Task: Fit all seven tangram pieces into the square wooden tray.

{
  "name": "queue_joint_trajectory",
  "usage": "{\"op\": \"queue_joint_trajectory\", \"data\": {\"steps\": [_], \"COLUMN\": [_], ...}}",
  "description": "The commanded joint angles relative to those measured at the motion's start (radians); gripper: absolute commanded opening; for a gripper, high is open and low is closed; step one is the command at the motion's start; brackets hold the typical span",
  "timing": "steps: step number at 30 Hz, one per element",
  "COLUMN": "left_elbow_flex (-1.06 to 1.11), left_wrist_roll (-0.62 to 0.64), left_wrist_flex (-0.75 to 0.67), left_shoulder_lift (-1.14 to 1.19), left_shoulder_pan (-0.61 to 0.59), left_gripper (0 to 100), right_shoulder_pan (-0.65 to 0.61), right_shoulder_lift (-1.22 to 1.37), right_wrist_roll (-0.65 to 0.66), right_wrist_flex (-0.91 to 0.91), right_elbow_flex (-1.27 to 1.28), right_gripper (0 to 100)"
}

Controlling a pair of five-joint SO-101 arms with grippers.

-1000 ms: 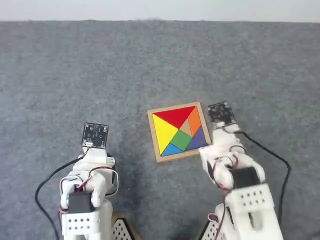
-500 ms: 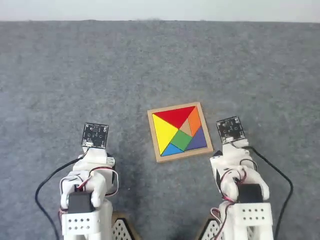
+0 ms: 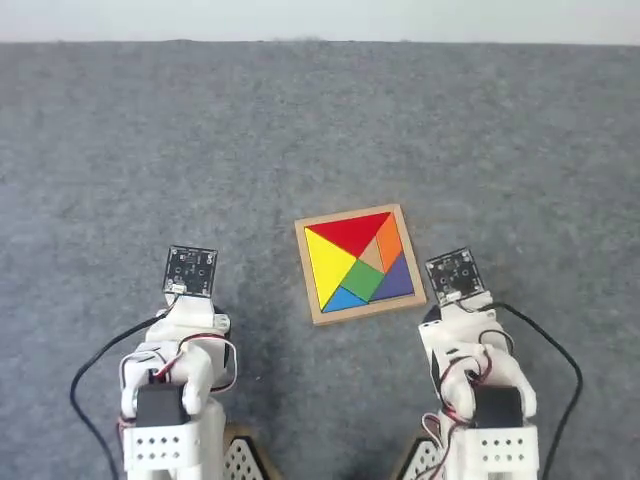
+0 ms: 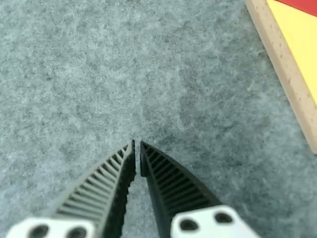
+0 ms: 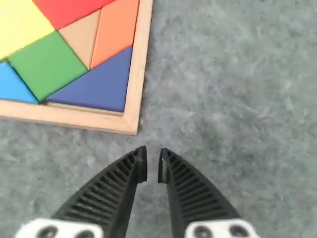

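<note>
While your right fingers and left fingers sit closed, empty, the wooden tray points a corner at the right pair, seven tangram pieces inside.

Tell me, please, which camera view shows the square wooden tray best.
The high view: the whole tray lies in frame, all four rims visible, coloured pieces filling it. The left wrist view catches one stretch of rim beside a yellow piece; the right wrist view shows one corner and several pieces.
</note>
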Motion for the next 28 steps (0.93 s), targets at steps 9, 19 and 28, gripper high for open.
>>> {"op": "queue_joint_trajectory", "data": {"steps": [9, 19, 28], "left_elbow_flex": [-0.010, -0.010, -0.010], "left_wrist_roll": [-0.002, -0.002, -0.002], "left_wrist_flex": [0.003, 0.003, 0.003], "left_shoulder_lift": [-0.015, -0.015, -0.015], "left_shoulder_pan": [0.006, 0.005, 0.005], "left_gripper": [2, 2, 2], "right_shoulder_pan": [0.170, 0.228, 0.228], "right_shoulder_lift": [-0.005, -0.005, -0.005], "right_wrist_roll": [0.060, 0.060, 0.061], "right_wrist_flex": [0.068, 0.070, 0.073], "right_elbow_flex": [0.018, 0.018, 0.018], "right_gripper": [4.8, 5.2, 5.2]}}
